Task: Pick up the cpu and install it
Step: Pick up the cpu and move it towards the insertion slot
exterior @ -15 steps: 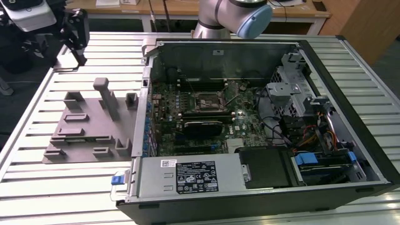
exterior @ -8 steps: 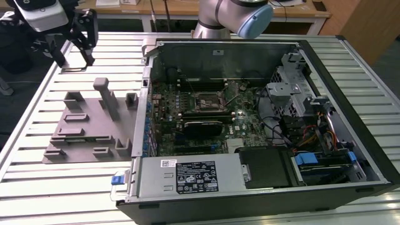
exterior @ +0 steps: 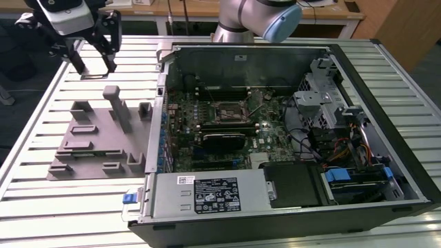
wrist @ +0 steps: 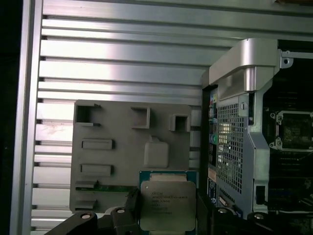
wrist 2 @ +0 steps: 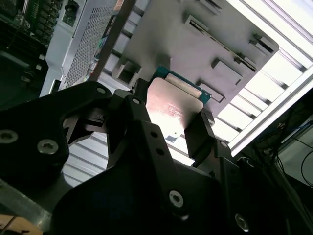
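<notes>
Plainly, on the exterior view's left, the gripper (exterior: 94,67) hangs above the grey tray (exterior: 96,138), its fingers (wrist 2: 199,134) closed on two opposite edges of the cpu (wrist: 166,203). We see the chip as a flat square, a silvery-grey lid on a green-edged board, lifted clear of the tray; whether it sits quite level we cannot tell. Well apart, toward the exterior view's right, the metal-framed socket (exterior: 224,111) lies inside the open computer case (exterior: 406,170).
</notes>
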{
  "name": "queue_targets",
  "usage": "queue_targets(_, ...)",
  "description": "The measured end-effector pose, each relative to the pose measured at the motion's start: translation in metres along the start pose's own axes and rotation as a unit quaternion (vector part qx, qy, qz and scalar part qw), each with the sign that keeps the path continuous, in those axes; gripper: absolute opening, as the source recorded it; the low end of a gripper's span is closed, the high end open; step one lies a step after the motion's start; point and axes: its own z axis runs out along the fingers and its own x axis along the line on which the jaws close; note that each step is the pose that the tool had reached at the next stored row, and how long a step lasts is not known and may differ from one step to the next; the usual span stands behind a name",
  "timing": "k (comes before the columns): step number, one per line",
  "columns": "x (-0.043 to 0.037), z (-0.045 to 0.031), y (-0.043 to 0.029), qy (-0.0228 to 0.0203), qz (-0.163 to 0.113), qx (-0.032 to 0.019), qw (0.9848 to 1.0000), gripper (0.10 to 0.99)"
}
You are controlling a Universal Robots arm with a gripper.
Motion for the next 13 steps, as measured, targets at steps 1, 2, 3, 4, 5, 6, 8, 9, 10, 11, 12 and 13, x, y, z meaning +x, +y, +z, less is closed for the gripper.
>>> queue_targets(1,-0.0026,0.0001,0.0000,0.0000,0.000,0.0000,1.0000,0.545)
queue_targets(2,-0.0055,0.0002,-0.0001,0.0000,0.000,0.0000,1.0000,0.545)
queue_targets(3,-0.0083,0.0003,-0.0002,0.0000,0.000,0.0000,1.0000,0.545)
queue_targets(4,-0.0113,0.0005,-0.0003,0.0000,0.000,0.0000,1.0000,0.545)
queue_targets(5,-0.0141,0.0006,-0.0003,0.0000,0.000,0.0000,1.0000,0.545)
queue_targets(6,-0.0169,0.0008,-0.0004,0.0000,0.000,0.0000,1.0000,0.545)
queue_targets(8,-0.0231,0.0010,-0.0005,0.0000,0.000,0.0000,1.0000,0.545)
queue_targets(9,-0.0262,0.0012,-0.0006,0.0000,0.000,0.0000,1.0000,0.545)
queue_targets(10,-0.0290,0.0013,-0.0006,0.0000,0.000,0.0000,1.0000,0.545)
queue_targets(11,-0.0319,0.0014,-0.0007,0.0000,0.000,0.0000,1.0000,0.545)
queue_targets(12,-0.0347,0.0016,-0.0007,0.0000,0.000,0.0000,1.0000,0.545)
queue_targets(13,-0.0375,0.0017,-0.0008,0.0000,0.000,0.0000,1.0000,0.545)
